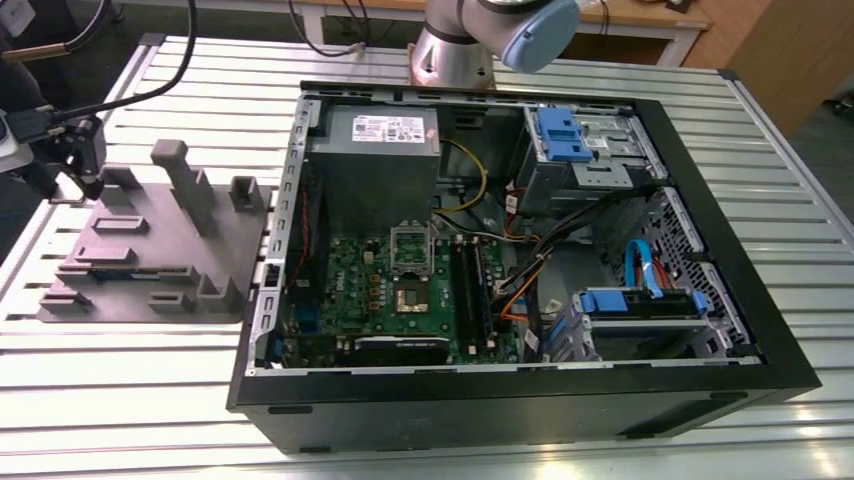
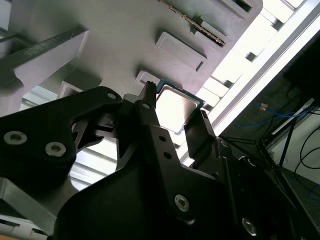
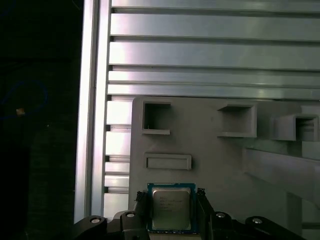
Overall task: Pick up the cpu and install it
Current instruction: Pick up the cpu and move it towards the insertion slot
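Jaws are standing one at each of two opposite edges of the cpu (image 3: pixel 170 209), close against it. They are clamping it, and the chip is lying flat in its recess on the grey fixture block (image 3: pixel 210 145). An off-centre squeeze would risk a skewed or slipping chip. In the exterior view the gripper (image 1: pixel 91 180) is hanging wrist-down over the block's ten o'clock corner, at nine o'clock from the open computer case (image 1: pixel 534 410).
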Tool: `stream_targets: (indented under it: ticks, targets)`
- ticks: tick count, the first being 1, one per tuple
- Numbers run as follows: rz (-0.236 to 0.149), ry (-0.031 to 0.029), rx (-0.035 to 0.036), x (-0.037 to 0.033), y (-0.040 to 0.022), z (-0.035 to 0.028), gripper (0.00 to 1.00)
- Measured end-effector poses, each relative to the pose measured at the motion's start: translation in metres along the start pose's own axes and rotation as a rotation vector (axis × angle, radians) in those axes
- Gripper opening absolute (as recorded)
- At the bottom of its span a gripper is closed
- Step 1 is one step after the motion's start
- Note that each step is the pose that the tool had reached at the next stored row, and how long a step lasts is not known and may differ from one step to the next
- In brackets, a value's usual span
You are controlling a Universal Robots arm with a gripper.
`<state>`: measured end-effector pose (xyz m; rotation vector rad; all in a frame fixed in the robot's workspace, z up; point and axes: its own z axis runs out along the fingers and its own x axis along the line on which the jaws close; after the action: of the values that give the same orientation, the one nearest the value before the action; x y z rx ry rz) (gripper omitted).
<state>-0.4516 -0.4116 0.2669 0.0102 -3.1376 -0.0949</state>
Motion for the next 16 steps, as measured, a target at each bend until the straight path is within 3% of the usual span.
stream_targets:
  ticks: [16]
  targets:
    - [0.000,0.0001,0.0004,0.0000,0.0003,-0.0033,0.47]
